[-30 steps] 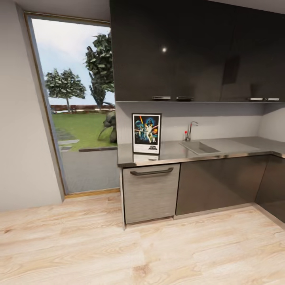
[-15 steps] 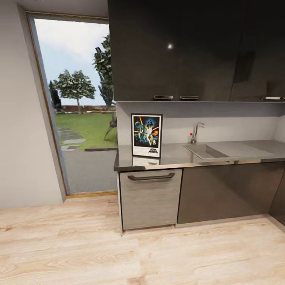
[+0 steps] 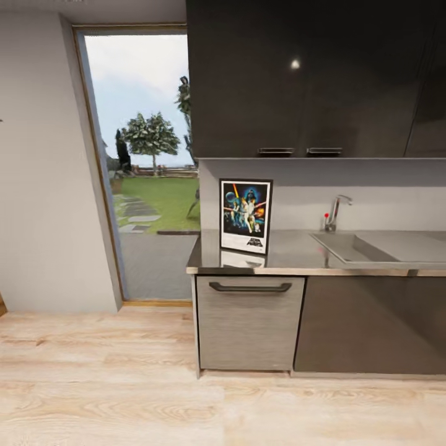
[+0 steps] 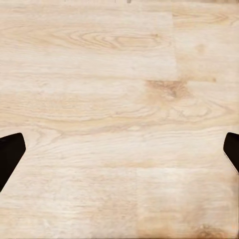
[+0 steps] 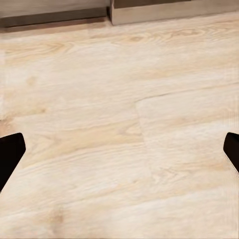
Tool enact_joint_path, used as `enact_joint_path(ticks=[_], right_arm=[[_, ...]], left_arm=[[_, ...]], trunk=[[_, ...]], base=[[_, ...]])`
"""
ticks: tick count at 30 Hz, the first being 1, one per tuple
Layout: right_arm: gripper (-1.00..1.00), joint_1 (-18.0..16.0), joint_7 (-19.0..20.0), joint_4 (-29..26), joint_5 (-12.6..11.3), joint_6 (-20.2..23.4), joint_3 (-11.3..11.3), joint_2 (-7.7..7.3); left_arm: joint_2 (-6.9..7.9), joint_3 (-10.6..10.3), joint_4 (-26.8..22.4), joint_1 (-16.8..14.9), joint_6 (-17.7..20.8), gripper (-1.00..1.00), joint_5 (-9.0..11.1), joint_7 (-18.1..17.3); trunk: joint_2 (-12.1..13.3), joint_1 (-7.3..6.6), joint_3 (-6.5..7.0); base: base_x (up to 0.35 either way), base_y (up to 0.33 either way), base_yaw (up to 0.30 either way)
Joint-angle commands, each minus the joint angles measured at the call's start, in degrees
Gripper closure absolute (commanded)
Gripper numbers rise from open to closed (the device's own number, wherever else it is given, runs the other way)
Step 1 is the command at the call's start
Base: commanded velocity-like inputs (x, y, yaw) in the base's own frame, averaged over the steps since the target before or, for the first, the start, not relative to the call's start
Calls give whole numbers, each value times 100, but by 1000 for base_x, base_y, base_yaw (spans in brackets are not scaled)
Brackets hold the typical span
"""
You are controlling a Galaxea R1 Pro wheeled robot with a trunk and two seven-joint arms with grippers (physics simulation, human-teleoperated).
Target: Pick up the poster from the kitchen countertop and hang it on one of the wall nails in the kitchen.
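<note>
Standing upright on the kitchen countertop, the poster leans by the wall; both jaws spread wide

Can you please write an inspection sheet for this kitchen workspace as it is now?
Surface: grey countertop, glossy, with sink and tap.
Job's things: poster stands upright on the countertop's left end against the wall; no nail made out.
Clutter: nothing seen.
Grippers: left gripper and right gripper open, empty, over the wooden floor.
Cables: nothing seen.
Surroundings: dark upper cabinets, glass door to the garden, drawer handle.
</note>
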Motion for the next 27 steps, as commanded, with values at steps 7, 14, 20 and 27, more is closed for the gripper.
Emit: enact_joint_path(ticks=[7, 14, 20, 27], right_arm=[[-100, -3, 2, 6, -4, -19, -4, 0], [-100, -3, 1, 6, -24, -19, -11, 0], [-100, -3, 2, 6, -27, -19, -13, 0], [-100, -3, 2, 6, -27, -19, -13, 0]], left_arm=[[-1, 3, -6, 1, -8, -100, 1, 3], [-1, 3, -6, 1, -8, -100, 3, 5], [-1, 3, -6, 1, -8, -100, 2, 6], [-1, 3, -6, 1, -8, -100, 3, 5]], trunk=[[-3, 2, -12], [-3, 2, -66], [-3, 2, -120], [-3, 2, -184]], base=[[160, -172, 125], [18, -19, 11], [2, -2, 1], [0, 0, 0]])
